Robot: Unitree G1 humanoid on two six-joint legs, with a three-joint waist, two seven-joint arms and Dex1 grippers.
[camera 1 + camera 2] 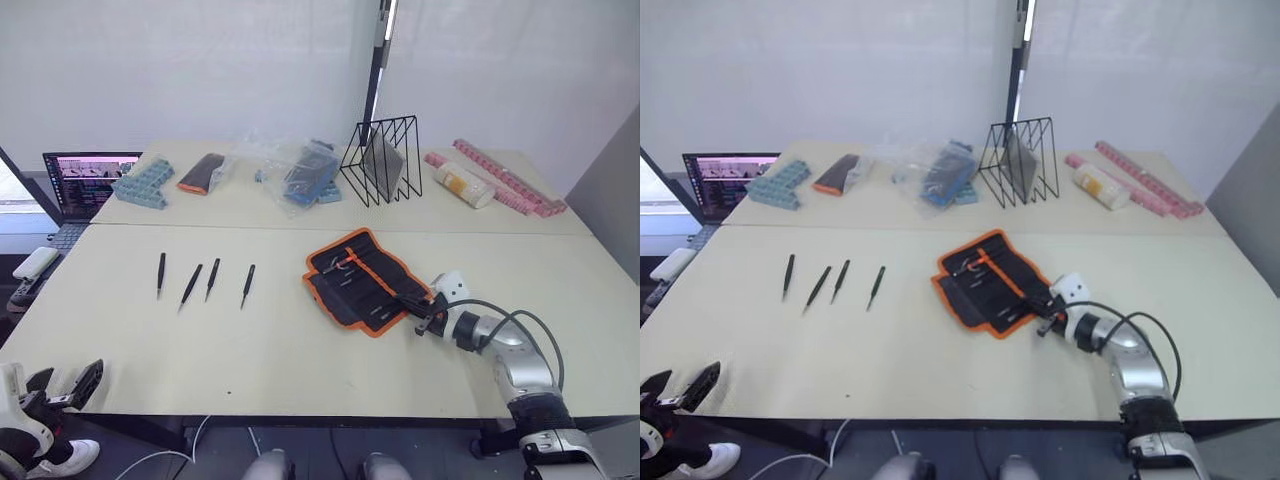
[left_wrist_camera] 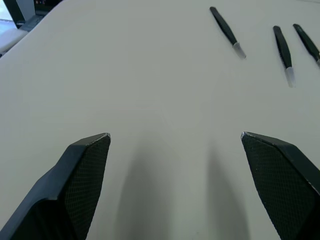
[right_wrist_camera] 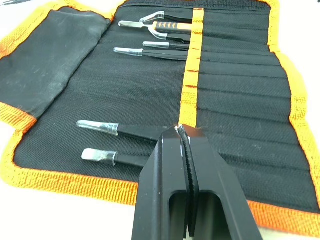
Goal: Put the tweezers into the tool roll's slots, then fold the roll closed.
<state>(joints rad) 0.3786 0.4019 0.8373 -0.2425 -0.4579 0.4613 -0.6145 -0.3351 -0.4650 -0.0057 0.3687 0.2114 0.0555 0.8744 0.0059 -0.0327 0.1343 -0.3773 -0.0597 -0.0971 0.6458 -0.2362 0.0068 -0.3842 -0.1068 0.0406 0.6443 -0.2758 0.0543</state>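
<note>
The right arm reaches forward, its gripper (image 3: pixel 182 131) low with jaws pressed together. The left gripper (image 2: pixel 175 142) hangs low at the robot's left, jaws spread wide.

Bright, even daylight washes the pale counter (image 1: pixel 300 350), and the white wall behind it is nearly blown out. Shadows are soft: faint streaks stretch ahead of the left claw (image 2: pixel 175 145). The right claw (image 3: pixel 182 131) shows sharply near the lens.
</note>
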